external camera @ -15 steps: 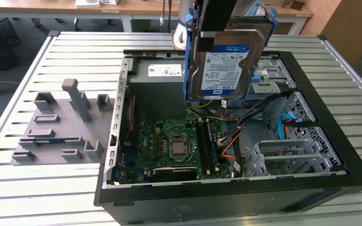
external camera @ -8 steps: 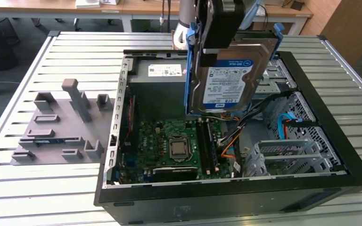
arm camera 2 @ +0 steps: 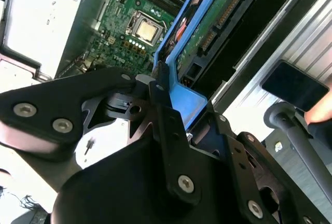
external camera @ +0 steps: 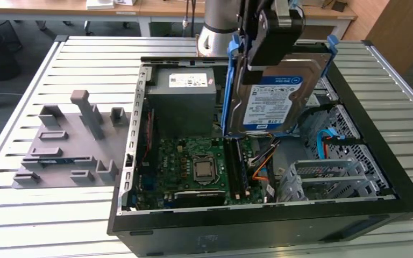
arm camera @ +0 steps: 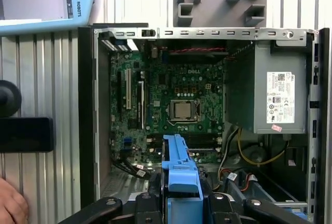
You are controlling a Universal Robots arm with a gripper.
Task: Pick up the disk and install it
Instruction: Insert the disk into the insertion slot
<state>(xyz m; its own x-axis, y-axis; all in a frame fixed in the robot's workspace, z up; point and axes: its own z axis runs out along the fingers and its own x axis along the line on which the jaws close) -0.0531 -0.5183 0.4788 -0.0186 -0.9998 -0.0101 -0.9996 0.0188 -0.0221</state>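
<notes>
While end effector (external camera: 258, 60) clamps disk (external camera: 275, 102), case (external camera: 249, 228) lies open.

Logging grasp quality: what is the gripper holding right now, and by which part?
The disk, gripped at the top end of its blue bracket.

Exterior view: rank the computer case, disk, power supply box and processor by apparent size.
computer case
disk, held up nearer the camera, so its lead is unsure
power supply box
processor
</notes>
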